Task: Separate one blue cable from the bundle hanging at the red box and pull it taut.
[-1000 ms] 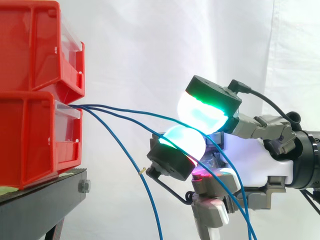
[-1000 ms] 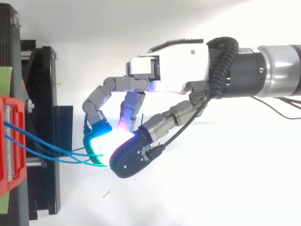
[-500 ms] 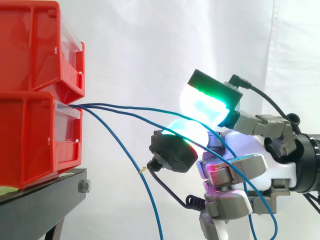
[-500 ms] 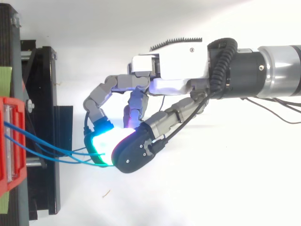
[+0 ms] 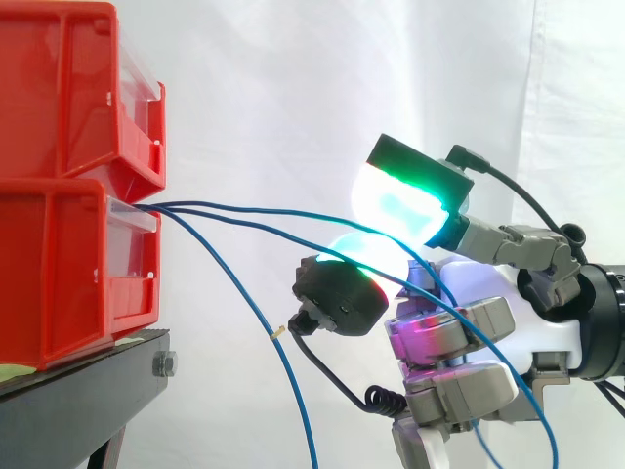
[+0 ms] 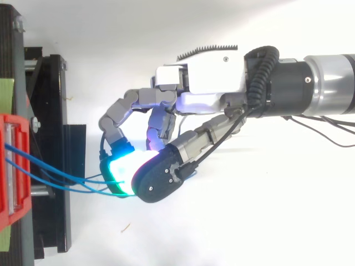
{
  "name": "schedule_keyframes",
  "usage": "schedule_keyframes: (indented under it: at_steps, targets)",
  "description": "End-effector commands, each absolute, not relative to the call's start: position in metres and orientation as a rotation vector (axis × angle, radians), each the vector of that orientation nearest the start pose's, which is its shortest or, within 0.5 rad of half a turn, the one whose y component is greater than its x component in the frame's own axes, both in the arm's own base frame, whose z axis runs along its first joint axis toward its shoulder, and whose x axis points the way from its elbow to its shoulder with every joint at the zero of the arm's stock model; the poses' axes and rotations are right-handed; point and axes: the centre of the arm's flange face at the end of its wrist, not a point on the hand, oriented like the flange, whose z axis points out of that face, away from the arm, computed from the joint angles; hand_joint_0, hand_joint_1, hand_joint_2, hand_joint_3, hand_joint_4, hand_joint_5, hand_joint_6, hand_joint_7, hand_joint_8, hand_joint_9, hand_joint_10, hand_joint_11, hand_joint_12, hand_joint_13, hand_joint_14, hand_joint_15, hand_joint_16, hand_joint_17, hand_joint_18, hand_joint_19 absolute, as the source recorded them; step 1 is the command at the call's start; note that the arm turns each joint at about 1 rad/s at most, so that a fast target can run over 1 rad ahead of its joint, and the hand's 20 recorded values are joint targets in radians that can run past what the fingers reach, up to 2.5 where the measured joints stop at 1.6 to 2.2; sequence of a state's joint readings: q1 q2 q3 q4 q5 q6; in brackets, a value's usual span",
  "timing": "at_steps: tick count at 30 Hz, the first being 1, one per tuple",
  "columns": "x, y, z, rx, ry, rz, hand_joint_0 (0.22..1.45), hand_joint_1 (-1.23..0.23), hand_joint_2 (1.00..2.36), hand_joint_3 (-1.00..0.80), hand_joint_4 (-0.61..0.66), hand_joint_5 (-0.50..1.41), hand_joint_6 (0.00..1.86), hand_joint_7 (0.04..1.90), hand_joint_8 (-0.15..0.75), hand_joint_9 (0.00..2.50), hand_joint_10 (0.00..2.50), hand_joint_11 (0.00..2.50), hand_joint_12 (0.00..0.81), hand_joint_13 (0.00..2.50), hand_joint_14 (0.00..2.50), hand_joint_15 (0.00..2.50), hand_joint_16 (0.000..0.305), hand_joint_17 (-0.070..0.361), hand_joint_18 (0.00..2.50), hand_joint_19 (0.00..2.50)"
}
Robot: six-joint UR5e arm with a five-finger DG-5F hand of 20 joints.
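i have my hand (image 6: 202,83) with its fingers (image 5: 395,200) curled and pinching the upper blue cable (image 5: 244,206) well out from the lower red box (image 5: 59,274) where the bundle (image 5: 166,210) emerges; it looks thin, limp and slippery, so i'd hold firmly and draw back gently

The hand (image 5: 508,305) pinches one blue cable (image 5: 273,208) from the lower red bin (image 5: 59,264) between its glowing pads (image 5: 395,210).
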State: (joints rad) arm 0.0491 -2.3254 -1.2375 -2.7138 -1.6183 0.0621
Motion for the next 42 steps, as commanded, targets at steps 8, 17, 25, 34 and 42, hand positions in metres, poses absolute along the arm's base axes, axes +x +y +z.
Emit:
schedule_keyframes:
  at_steps: [8,17,25,34,42]
  targets:
    - [0.753,-0.096,0.212,1.210,1.256,1.315,0.71,-0.83,1.02,-0.13,-0.31,-0.18,0.91,1.42,0.282,0.89,1.53,1.46,0.336,1.13,0.59,1.55,0.041,0.093,1.08,0.97]
    - [0.747,-0.105,0.208,1.195,1.315,1.240,0.71,-0.84,1.02,-0.13,-0.30,-0.18,0.91,1.41,0.285,0.82,1.77,1.39,0.332,0.98,1.57,1.40,0.037,0.083,1.23,1.31]
    - [0.736,-0.114,0.221,1.220,1.353,1.197,0.72,-0.84,1.02,-0.12,-0.28,-0.18,0.91,1.41,0.288,0.77,2.24,1.33,0.334,0.90,2.12,1.41,0.035,0.078,1.33,1.51]
    - [0.726,-0.108,0.240,1.237,1.383,1.144,0.72,-0.84,1.02,-0.12,-0.27,-0.17,0.91,1.40,0.284,0.74,2.50,1.37,0.334,0.83,2.50,1.46,0.034,0.076,1.42,1.70]
    - [0.732,-0.103,0.244,1.190,1.361,1.161,0.72,-0.83,1.02,-0.08,-0.24,-0.17,0.91,1.44,0.287,0.76,2.50,1.38,0.333,0.82,2.50,1.45,0.034,0.076,1.47,1.76]
